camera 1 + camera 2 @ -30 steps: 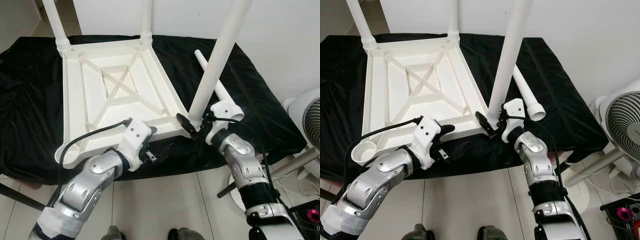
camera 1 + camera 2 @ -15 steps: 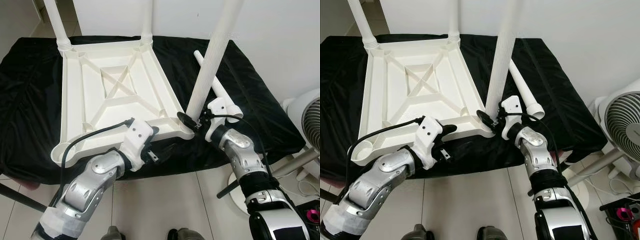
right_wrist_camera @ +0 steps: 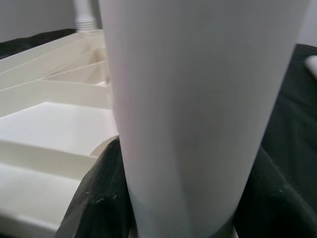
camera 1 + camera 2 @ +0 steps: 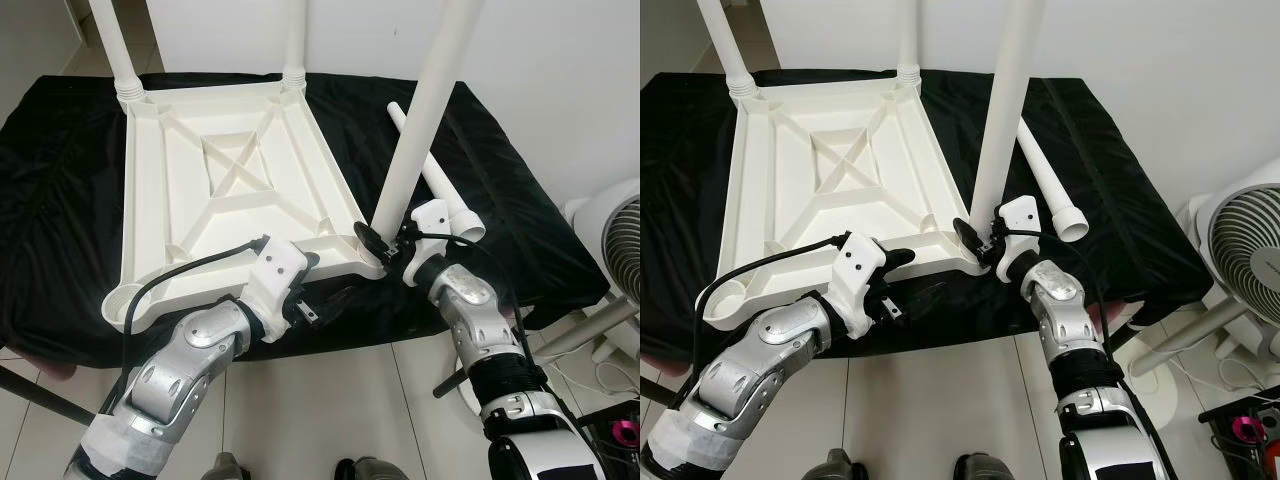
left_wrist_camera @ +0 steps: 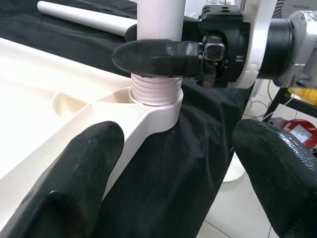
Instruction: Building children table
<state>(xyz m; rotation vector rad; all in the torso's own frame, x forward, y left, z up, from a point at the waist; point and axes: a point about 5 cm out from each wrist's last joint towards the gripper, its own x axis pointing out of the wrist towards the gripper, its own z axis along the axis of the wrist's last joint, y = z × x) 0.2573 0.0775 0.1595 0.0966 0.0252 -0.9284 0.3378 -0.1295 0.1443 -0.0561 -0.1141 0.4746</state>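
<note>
A white children's table (image 4: 160,200) lies upside down on a black cloth (image 4: 500,200). Two legs stand screwed in at its far corners. My right gripper (image 4: 387,247) is shut on the base of a third white leg (image 4: 425,110), holding it nearly upright. This leg's threaded end (image 5: 154,91) sits in the near right corner socket. One black finger (image 5: 158,52) wraps around the leg just above the thread. My left gripper (image 4: 328,284) stands open at the table's front edge, close to that corner and holding nothing. A fourth leg (image 4: 440,185) lies loose on the cloth to the right.
The near left corner socket (image 4: 125,305) holds no leg. A white fan (image 4: 615,240) stands on the tiled floor at the right, with cables near it. A white wall rises behind the cloth-covered surface.
The held leg has tilted only very slightly in the corner socket, and my right arm has shifted slightly left with it. The left gripper has barely moved.
</note>
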